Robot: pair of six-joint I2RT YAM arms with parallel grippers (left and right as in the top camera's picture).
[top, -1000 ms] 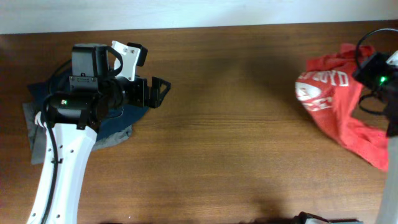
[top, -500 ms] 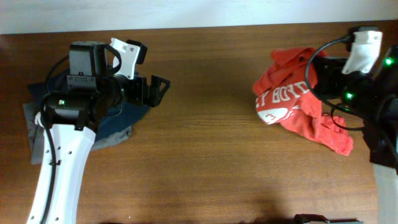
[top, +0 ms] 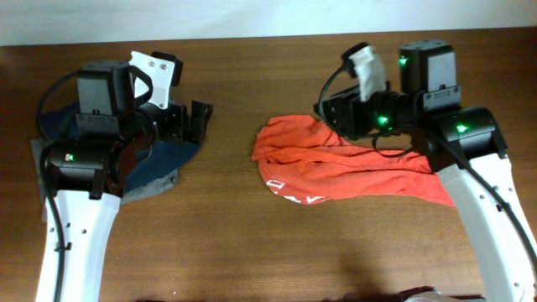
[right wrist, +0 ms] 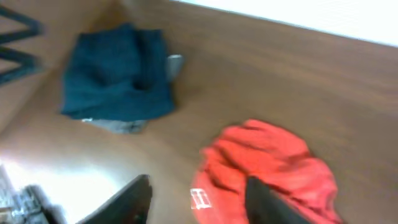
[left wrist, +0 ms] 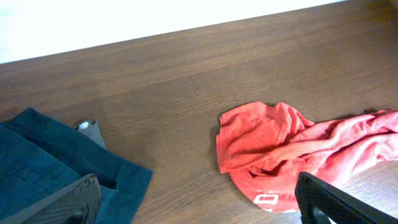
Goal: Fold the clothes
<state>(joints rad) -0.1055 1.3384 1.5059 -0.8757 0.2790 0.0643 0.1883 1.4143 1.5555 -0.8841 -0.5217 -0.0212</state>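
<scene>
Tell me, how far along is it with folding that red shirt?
Barely begun. Done: the red T-shirt lies mid-table, though crumpled. In hand: nothing; the right gripper hovers open at its top edge, the left gripper open too. Left: flattening it and every fold.

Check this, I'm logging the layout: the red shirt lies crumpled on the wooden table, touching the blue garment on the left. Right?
Not touching. The red shirt lies crumpled on the wooden table, apart from the blue garment on the left; the overhead view shows bare wood between them.
</scene>
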